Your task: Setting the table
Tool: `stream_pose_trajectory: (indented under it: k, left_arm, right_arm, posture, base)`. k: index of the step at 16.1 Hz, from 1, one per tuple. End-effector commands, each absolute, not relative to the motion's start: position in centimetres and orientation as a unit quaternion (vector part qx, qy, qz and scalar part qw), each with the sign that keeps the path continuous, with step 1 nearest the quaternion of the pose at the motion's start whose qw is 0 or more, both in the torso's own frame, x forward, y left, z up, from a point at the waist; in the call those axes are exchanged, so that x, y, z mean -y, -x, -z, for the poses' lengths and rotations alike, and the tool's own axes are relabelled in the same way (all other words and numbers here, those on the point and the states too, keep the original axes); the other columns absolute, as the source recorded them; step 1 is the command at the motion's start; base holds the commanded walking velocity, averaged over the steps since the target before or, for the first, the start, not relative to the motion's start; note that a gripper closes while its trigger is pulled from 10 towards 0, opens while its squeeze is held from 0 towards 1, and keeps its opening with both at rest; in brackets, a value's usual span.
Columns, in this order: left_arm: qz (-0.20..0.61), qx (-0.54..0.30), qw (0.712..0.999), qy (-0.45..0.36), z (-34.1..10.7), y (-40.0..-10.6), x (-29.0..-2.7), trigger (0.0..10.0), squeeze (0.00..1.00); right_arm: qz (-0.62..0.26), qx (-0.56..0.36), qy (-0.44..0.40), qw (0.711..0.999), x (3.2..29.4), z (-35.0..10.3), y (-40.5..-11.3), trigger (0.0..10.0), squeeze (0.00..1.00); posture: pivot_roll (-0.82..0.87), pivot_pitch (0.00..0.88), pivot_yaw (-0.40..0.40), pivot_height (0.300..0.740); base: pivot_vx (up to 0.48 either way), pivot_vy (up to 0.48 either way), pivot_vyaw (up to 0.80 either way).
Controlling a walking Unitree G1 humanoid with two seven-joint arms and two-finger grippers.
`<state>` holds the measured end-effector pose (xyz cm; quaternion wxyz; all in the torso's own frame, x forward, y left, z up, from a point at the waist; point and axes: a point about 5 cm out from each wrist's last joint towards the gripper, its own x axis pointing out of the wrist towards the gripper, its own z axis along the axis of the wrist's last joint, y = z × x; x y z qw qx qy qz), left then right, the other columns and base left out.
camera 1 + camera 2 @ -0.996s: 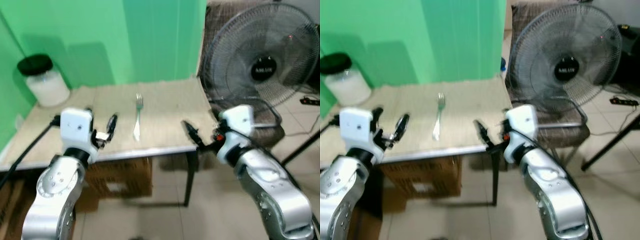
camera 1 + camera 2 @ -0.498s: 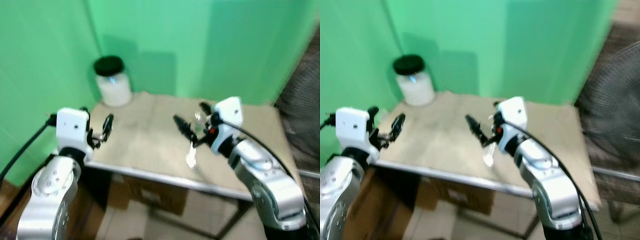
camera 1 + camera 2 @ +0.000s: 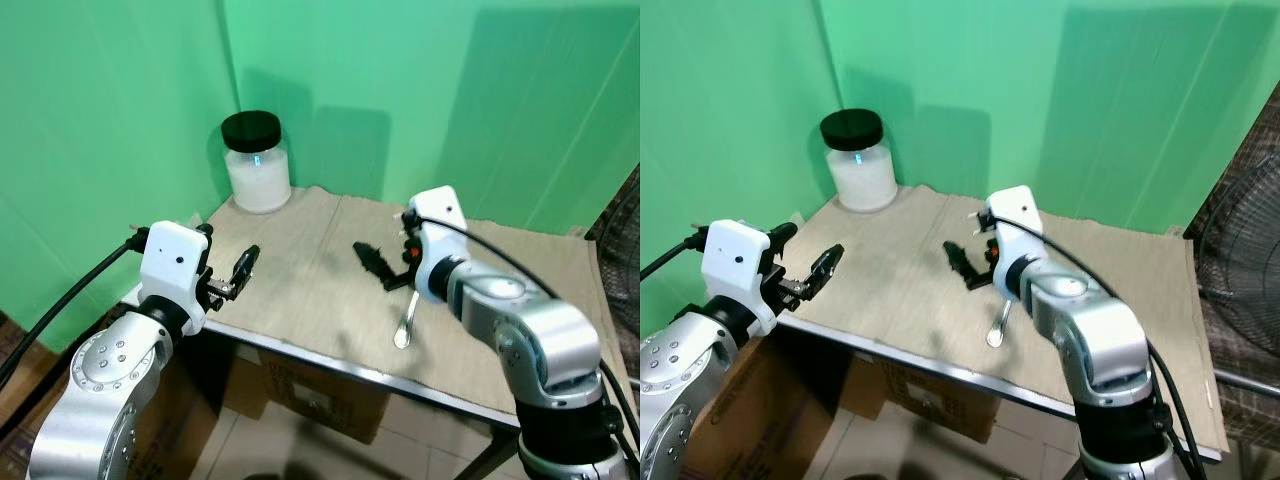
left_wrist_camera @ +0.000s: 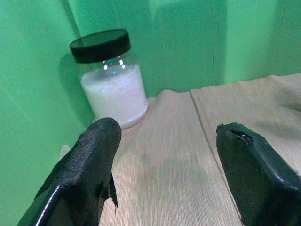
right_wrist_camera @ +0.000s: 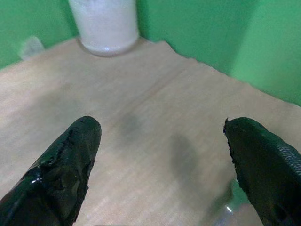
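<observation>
Change: camera has swung since 1 s ago; the fan and chair have mostly slid off the right edge, and the table now sits square in front with the green wall behind. A turn of the robot, not of the things.
Fork: fork lies flat on the tan mat, handle toward the near edge, under the right arm's wrist.
Right gripper: right gripper has come over the mat, just beside the fork, fingers spread wide, holding nothing.
Left gripper: left gripper hovers at the table's near left edge, wide apart, empty.
Meaning: likely lined up to pick or shift the fork.
Wrist extras: left wrist view gives the jar close up, black lid, white contents; the right wrist view catches a glint beside 1 finger, possibly the fork.
</observation>
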<state>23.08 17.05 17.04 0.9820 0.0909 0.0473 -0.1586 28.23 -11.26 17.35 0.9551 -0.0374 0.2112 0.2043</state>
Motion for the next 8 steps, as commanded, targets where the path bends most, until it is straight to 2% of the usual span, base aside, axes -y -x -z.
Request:
stream_pose_trajectory:
  k: [1,5,6,8]
  left_arm:
    - [0.155,-0.049,0.983,-0.089,-17.1,-23.2,-17.1,10.0,0.16]
    - [0.124,-0.036,0.988,-0.079,-16.8,-23.4,-17.0,10.0,0.15]
    - [0.128,-0.031,0.989,-0.074,-16.7,-23.7,-16.4,10.0,0.09]
    - [0.135,-0.026,0.988,-0.063,-16.5,-24.3,-15.3,10.0,0.08]
  right_arm:
    - [-0.203,-0.219,0.038,0.954,11.2,-17.7,-28.3,10.0,1.00]
    - [-0.182,-0.202,0.069,0.960,11.6,-17.4,-28.1,10.0,1.00]
    - [-0.167,-0.172,0.061,0.969,12.1,-17.5,-27.8,10.0,1.00]
    - [-0.141,-0.129,0.062,0.980,13.2,-17.5,-26.9,10.0,1.00]
  posture:
    - [0.04,0.000,0.020,0.740]
    - [0.01,0.000,0.011,0.740]
    - [0.01,0.000,0.009,0.740]
    - [-0.01,0.000,0.009,0.740]
  base:
    - [0.000,0.000,0.00]
    - [0.000,0.000,0.00]
    - [0.000,0.000,0.00]
    - [0.000,0.000,0.00]
